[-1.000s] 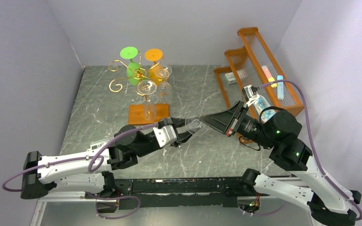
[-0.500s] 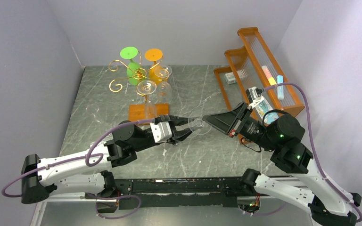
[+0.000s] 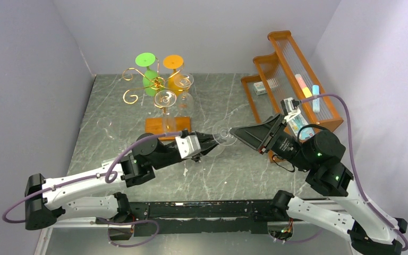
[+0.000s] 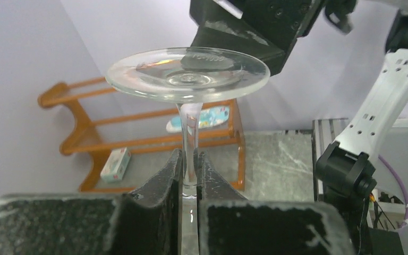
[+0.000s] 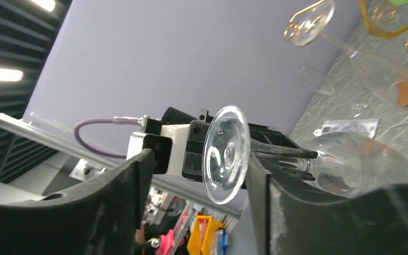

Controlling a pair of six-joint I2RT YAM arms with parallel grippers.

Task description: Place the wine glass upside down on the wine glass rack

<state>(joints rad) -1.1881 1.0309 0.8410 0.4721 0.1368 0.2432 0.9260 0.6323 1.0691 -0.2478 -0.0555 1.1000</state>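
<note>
A clear wine glass (image 3: 224, 135) is held upside down in the air over the middle of the table. My left gripper (image 3: 211, 143) is shut on its stem (image 4: 189, 133), with the round foot (image 4: 188, 74) just beyond the fingertips. My right gripper (image 3: 237, 133) stands open, its two fingers either side of the foot (image 5: 226, 154) and apart from it. The bowl (image 5: 350, 164) shows behind the left fingers. The wine glass rack (image 3: 138, 85), gold wire on an orange-brown base (image 3: 167, 127), stands at the back left.
A green glass (image 3: 147, 69), an orange glass (image 3: 174, 69) and clear glasses hang on the rack. Another clear glass (image 3: 105, 125) stands on the table at the left. An orange slatted shelf (image 3: 292, 79) holding small boxes fills the back right.
My left gripper has closed on the stem. My right gripper, shut on the foot before, has opened and let it go. Both arms have shifted slightly toward the back.
</note>
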